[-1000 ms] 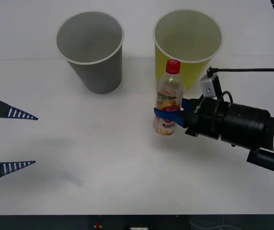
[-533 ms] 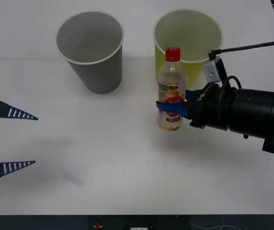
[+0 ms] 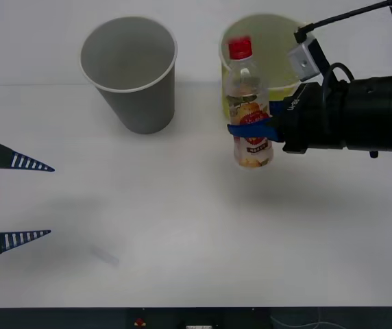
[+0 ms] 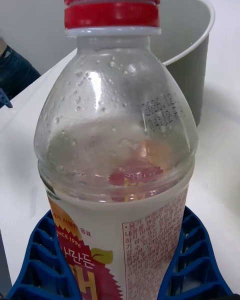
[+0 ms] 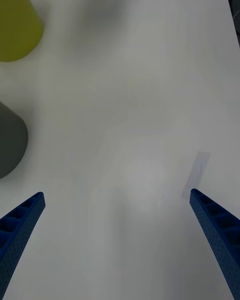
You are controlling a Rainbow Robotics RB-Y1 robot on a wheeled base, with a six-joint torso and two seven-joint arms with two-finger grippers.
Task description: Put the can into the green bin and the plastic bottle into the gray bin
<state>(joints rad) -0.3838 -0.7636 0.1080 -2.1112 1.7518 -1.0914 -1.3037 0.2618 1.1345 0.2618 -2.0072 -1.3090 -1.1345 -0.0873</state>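
Plastic bottle (image 3: pixel 249 106): held off the counter (image 3: pixel 182 226), in front of the green bin (image 3: pixel 270 48) and overlapping its near wall in the front view, toward the far right part of the counter.
Bottle axis: long axis close to upright, red cap (image 3: pixel 240 48) on top, leaning slightly so the cap sits a little further left than the base; red-orange label around the lower body.
Bottle contents: cloudy pale film and droplets inside the clear upper half (image 4: pixel 115 125); how much liquid it holds cannot be told.
Right end effector (image 3: pixel 254 130): blue ribbed fingers (image 4: pixel 192 260) pinched on the bottle's label band from both sides, reaching in from the right edge of the counter.
Left end effector (image 3: pixel 18 200): fingers (image 5: pixel 20 230) spread wide apart, holding nothing, poised at the left edge of the counter, well apart from both bins.
Green bin: upright near the far edge, right of centre, mouth open upward; the visible inside looks bare.
Gray bin (image 3: pixel 129 72): upright near the far edge, left of the green bin and apart from it; nothing visible inside.
Counter: white, with a faint pale mark (image 5: pixel 196 175) on the surface near the left end effector.
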